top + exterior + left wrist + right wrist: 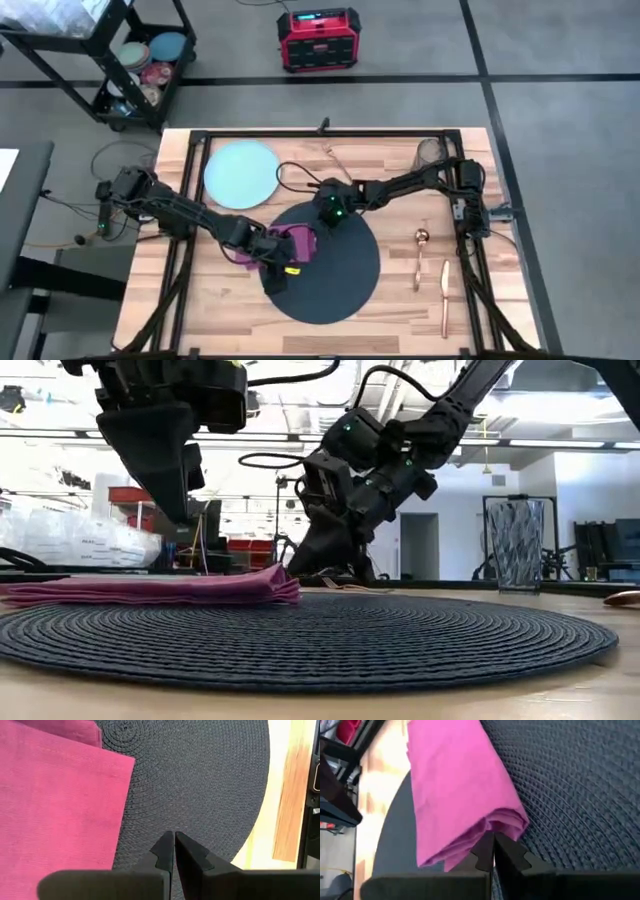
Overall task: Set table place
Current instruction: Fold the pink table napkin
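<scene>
Mat (pixel 335 275) lies on the tabletop (pixel 200 300) near its middle, and so far it is the only piece that looks placed. The plate (pixel 241 172) sits apart on bare wood toward the far left corner, not on the mat. The napkin (pixel 283 243), folded, lies half on the mat's left edge and half on the wood. The spoon (pixel 421 255) and knife (pixel 444 296) lie side by side to the right of the mat, roughly where cutlery would go, though not tidily squared. A fork (pixel 338 158) seems to lie near the far edge, too small to be sure. The tumbler (pixel 515 545) stands upright at the far right corner, well apart from the mat. By my reading the job is at an early stage: plate, napkin, glass and probably fork remain to be moved.

Both arms meet over the napkin. The left gripper (pixel 174 851) hovers above the mat just beside the napkin's edge, jaws closed on nothing, cloth to one side of the tips. The right gripper (pixel 493 851) sits low at the napkin's folded corner, jaws pressed together; the folds lie right at the tips, but whether any cloth is pinched I cannot tell.
</scene>
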Controlling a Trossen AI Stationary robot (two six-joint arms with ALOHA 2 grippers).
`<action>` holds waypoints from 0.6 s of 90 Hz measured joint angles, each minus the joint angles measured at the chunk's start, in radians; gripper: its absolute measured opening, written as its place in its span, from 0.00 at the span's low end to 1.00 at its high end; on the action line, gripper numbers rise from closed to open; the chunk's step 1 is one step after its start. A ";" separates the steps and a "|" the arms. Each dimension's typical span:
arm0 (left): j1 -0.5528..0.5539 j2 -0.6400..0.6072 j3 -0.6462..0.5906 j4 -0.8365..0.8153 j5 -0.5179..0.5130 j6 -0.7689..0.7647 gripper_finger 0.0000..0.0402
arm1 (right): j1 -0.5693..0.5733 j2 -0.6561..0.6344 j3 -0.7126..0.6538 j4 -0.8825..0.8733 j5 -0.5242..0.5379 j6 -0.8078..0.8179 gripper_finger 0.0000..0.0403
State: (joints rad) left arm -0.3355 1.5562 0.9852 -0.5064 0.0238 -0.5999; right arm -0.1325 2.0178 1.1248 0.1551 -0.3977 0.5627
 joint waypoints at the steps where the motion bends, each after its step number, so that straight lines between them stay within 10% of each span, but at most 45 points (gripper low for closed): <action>1: 0.000 0.000 0.000 0.000 0.000 0.000 0.00 | 0.000 0.000 0.000 0.000 0.000 -0.002 0.00; 54: 0.000 0.000 0.000 0.009 -0.010 -0.025 0.00 | 0.011 0.021 0.001 0.034 0.006 -0.007 0.00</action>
State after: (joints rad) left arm -0.3355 1.5562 0.9852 -0.4977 0.0140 -0.6247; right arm -0.1219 2.0390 1.1262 0.1891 -0.3913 0.5553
